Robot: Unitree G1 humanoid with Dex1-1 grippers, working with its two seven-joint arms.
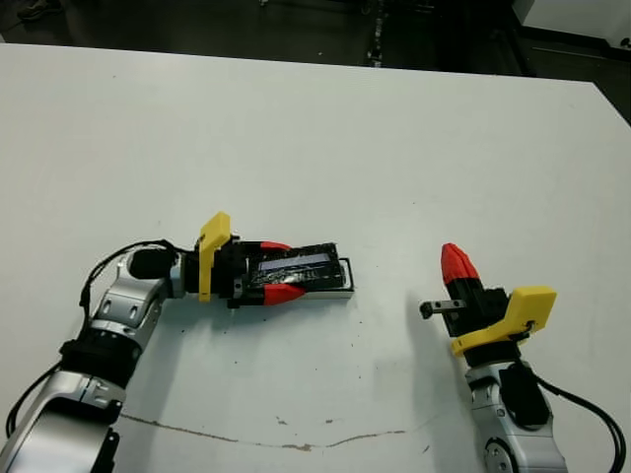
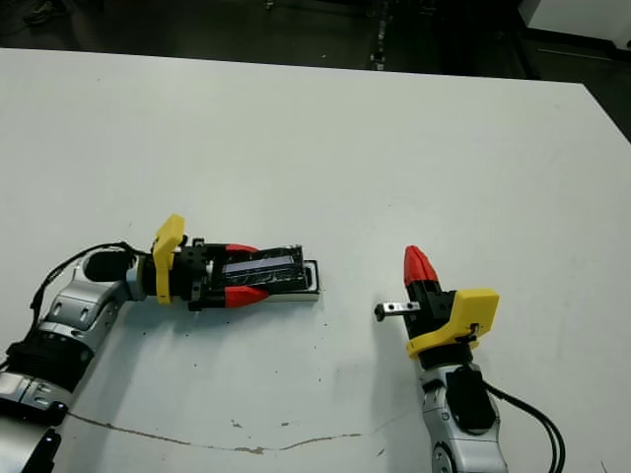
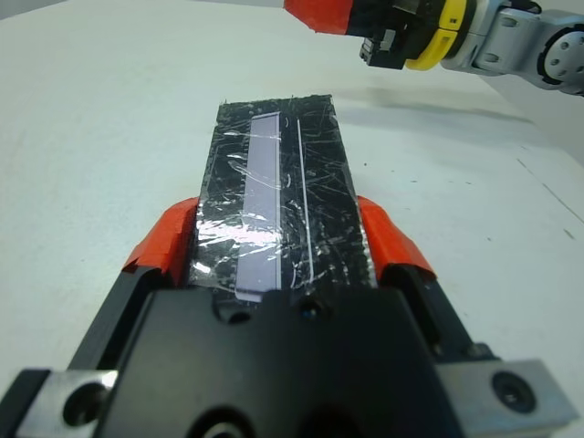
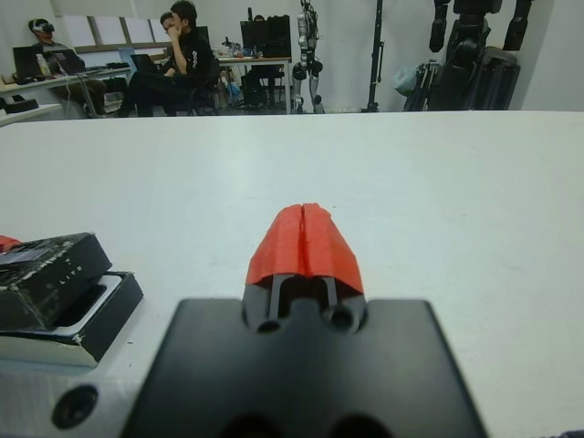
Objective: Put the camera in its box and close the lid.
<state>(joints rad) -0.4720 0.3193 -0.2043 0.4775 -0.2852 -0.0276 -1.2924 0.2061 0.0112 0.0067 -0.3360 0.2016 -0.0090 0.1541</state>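
- We see a white worktop (image 1: 325, 138) from above, with our two arms reaching in from the near edge.
- Our left gripper (image 1: 271, 271) lies low on the worktop at left of centre, pointing toward our right side.
- Its jaws are clenched on the lid (image 1: 296, 268), one red finger (image 3: 164, 242) against each long side.
- The lid is a glossy, crinkly black rectangle with a pale bluish strip running along its length.
- The lid sits on top of the box (image 1: 340, 288), which shows only as a thin white edge and dark frame poking out at the end away from the gripper.
- From the right wrist view the lid rests a little raised on the box (image 4: 87, 315) rather than flush.
- We cannot see the camera; the lid covers the inside of the box.
- Our right gripper (image 1: 456, 262) hovers at right of centre, well apart from the box, pointing away from us.
- Its jaws are pressed together and hold nothing.
- Beyond the far edge of the worktop, the right wrist view shows people (image 4: 173, 55) seated at desks.
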